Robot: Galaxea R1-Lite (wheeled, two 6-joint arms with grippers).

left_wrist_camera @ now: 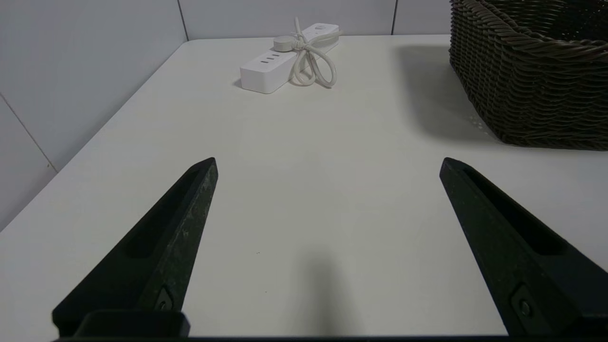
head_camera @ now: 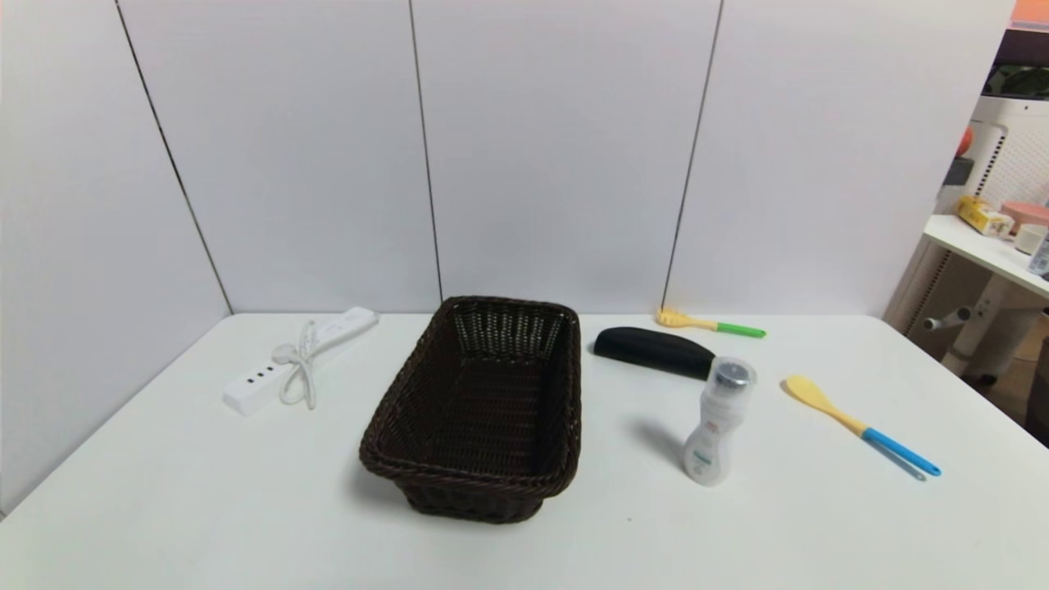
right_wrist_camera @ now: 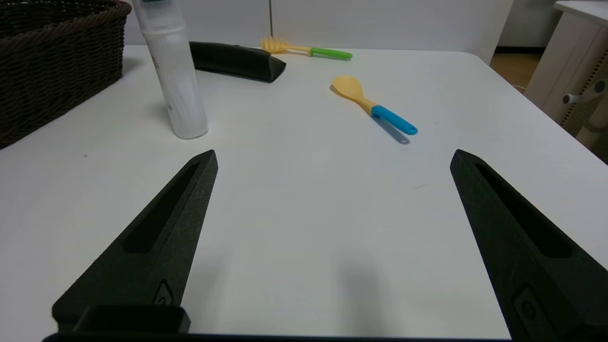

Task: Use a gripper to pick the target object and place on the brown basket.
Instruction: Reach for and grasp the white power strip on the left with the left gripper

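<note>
Two pincers wait low over the tabletop (head_camera: 205, 492), neither holding anything: the left pincer (left_wrist_camera: 327, 164) is spread wide and faces the power strip (head_camera: 299, 360), and the right pincer (right_wrist_camera: 332, 156) is likewise spread, near the bottle (right_wrist_camera: 173, 76). The power strip, with its bundled cord (left_wrist_camera: 308, 66), lies flat to the left of the basket (head_camera: 483, 401), well apart from it. Judged stage: before the approach. Next, the left pincer would advance and straddle the strip's narrow width.

Both the left gripper (left_wrist_camera: 327, 161) and right gripper (right_wrist_camera: 332, 154) have matte black, pointed, slotted jaws.
</note>
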